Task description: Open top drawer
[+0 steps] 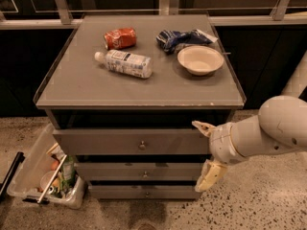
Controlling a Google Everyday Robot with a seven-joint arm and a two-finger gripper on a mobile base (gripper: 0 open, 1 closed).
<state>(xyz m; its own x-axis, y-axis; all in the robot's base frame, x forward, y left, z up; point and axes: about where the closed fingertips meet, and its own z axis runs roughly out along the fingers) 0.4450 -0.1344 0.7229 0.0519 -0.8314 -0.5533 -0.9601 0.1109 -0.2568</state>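
Note:
The top drawer (pixel 100 142) is the widest grey front of the grey cabinet, just under the tabletop, with a small round metal knob (pixel 142 145) at its centre. Its front sits about flush with the cabinet. My gripper (pixel 206 152) is at the drawer's right end, to the right of the knob and apart from it. It is open and empty, with one cream finger (pixel 203 127) at the drawer's top edge and the other (pixel 211 176) lower, by the middle drawer.
Two shorter drawers (pixel 115 171) sit below. On the cabinet top (pixel 72 87) lie a plastic bottle (pixel 125 63), a red can (pixel 120 38), a blue bag (pixel 177 38) and a white bowl (pixel 200 60). A clear bin (pixel 33 169) of items stands on the floor at left.

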